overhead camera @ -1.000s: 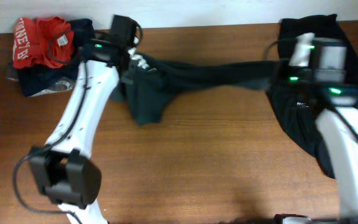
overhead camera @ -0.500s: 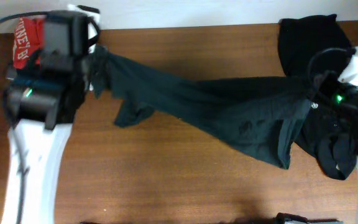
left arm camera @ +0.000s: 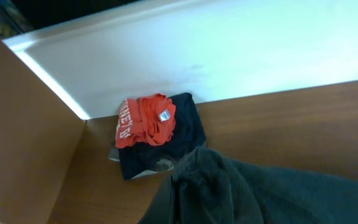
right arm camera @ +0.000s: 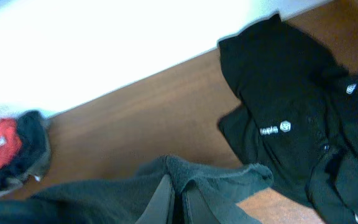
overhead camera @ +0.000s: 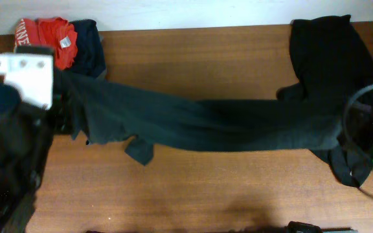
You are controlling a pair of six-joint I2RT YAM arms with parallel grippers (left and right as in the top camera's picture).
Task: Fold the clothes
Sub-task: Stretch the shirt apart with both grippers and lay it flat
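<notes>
Evidently the right pincer is closed on a gathered fold of the dark T-shirt. The left pincer, buried in bunched cloth, seems clamped on its other end. Stretched between them, the garment spans the tabletop. Spreading looks underway; next it needs lowering flat, wrinkle-free.

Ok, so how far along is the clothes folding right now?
Looks done: a small red and navy stack at the back left corner. In hand: one dark shirt, stretched across the table between the left gripper and right gripper, not yet folded. Left: the black pile at the right.
</notes>
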